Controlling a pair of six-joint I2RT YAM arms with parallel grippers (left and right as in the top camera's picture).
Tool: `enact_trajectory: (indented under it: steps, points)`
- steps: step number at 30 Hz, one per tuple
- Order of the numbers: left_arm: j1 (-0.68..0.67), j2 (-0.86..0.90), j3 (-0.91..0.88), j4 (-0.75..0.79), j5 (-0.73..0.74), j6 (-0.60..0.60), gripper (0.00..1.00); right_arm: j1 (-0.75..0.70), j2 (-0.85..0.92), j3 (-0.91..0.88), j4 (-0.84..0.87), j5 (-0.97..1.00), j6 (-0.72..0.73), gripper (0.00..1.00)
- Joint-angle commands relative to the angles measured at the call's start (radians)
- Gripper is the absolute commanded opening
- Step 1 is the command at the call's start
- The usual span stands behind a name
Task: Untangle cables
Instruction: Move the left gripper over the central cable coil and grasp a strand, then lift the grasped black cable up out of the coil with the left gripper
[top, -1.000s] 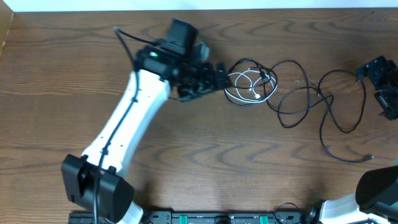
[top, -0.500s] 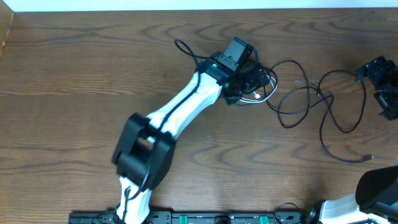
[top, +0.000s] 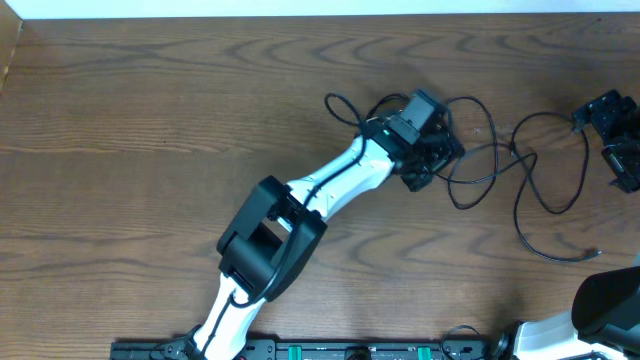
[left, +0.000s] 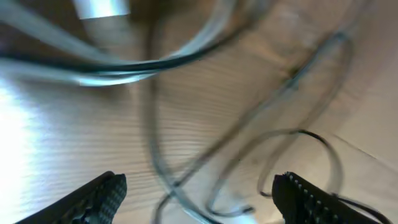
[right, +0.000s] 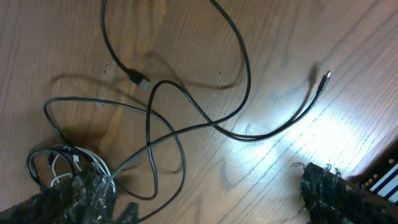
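- Black thin cords (right: 249, 74) lie in loose loops on the brown wooden table (top: 120, 150), running from the middle out toward 3 o'clock. One small plug end (top: 597, 253) lies free near 4 o'clock.
- These long loops look unmoved over the last second.
- The short white cord (right: 59, 163) is coiled inside the knot at about 1 o'clock. From overhead it is mostly hidden under your arm.
- Your left gripper (top: 432, 165) has moved a short way right from about 12 o'clock and now sits right over that knot.
- Its fingers have begun to narrow but stand wide apart. Blurred strands run on the wood between them, and nothing is clamped.
- Your right gripper (top: 612, 140) waits at the 2 o'clock edge, spread fully and empty, well apart from the knot.
- Judging by this, the approach is done and the pinch is starting, but no cord has been separated.
- The wrist view is too smeared to tell which strand would be caught, so expect the white coil and a black loop to come up together.
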Motion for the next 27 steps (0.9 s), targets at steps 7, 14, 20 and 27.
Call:
enact_trajectory:
  steps: [7,14,20,27]
  points:
    - [-0.014,0.008,0.002,-0.07,-0.188,-0.063,0.8,0.001,-0.001,-0.003,-0.001,0.005,0.014,0.99]
    - [-0.031,0.008,0.002,0.022,-0.135,-0.063,0.78,0.001,-0.001,-0.003,-0.001,0.005,0.014,0.99]
    - [-0.079,0.026,0.002,-0.002,-0.176,-0.063,0.71,0.001,-0.001,-0.003,-0.001,0.005,0.014,0.99]
    - [-0.091,0.07,0.002,0.003,-0.181,-0.072,0.5,0.001,-0.001,-0.003,-0.001,0.005,0.014,0.99]
